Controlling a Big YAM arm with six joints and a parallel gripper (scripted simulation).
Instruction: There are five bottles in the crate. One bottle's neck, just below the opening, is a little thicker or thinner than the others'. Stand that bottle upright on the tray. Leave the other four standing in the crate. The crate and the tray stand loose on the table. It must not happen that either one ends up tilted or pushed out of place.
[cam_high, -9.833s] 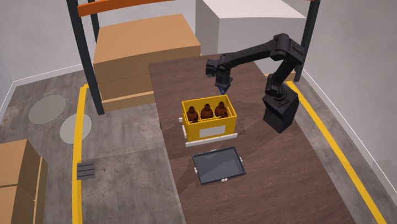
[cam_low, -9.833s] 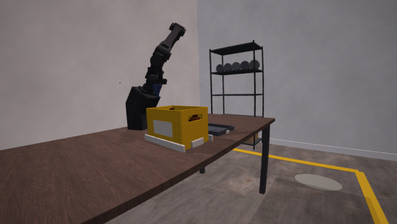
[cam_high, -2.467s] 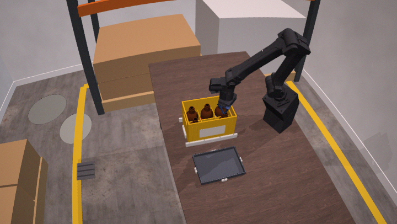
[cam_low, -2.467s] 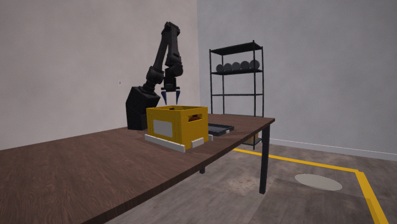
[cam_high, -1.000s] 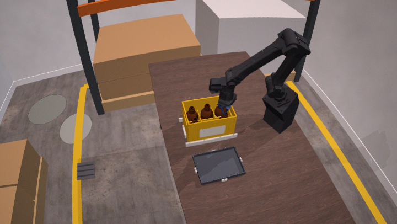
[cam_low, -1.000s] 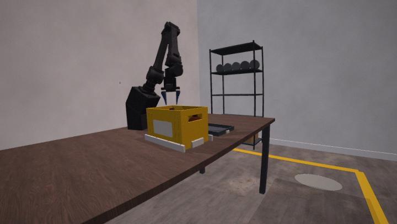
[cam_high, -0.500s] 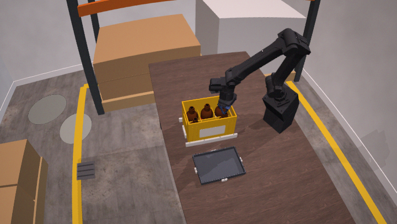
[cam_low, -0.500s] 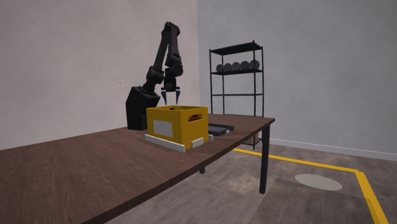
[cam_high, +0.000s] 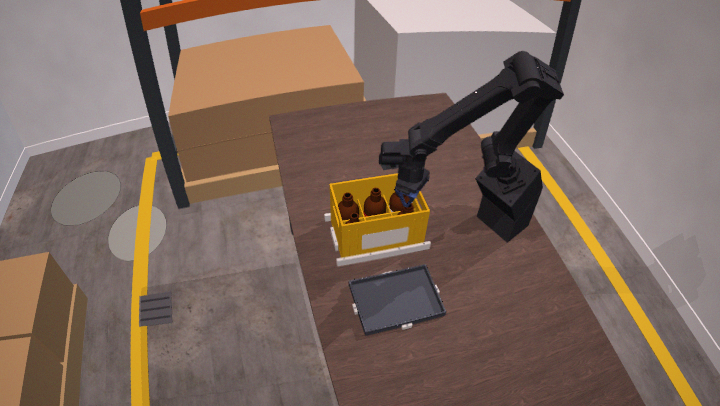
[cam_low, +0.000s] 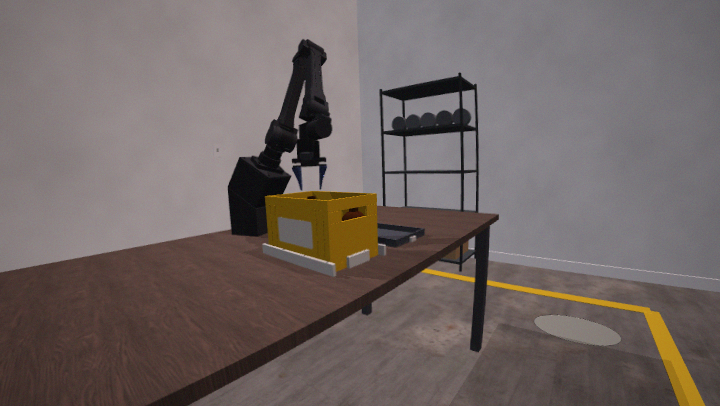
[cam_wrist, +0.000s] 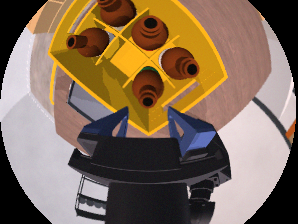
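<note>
A yellow crate (cam_high: 347, 241) (cam_low: 322, 229) (cam_wrist: 182, 16) stands on the table and holds five brown bottles. In the wrist view, four of them are spread across the crate: the first (cam_wrist: 115, 8), the second (cam_wrist: 149, 31), the third (cam_wrist: 87, 42) and the fourth (cam_wrist: 180, 63). The fifth bottle (cam_wrist: 148, 88) (cam_high: 398, 202) stands in the cell nearest my fingers. My gripper (cam_high: 406, 197) (cam_low: 310, 184) (cam_wrist: 148, 109) is open and empty. It hangs just above the crate's rim over that bottle, at the corner nearest the robot base. The dark grey tray (cam_high: 395, 300) (cam_low: 398, 233) lies empty in front of the crate.
The robot base (cam_high: 509, 199) stands on the dark wooden table (cam_high: 504, 312) to the right of the crate. White stops (cam_high: 383, 253) border the crate's foot. Cardboard boxes (cam_high: 252, 100) and a rack post (cam_high: 151, 100) stand off the table. A black shelf (cam_low: 428, 131) is behind it.
</note>
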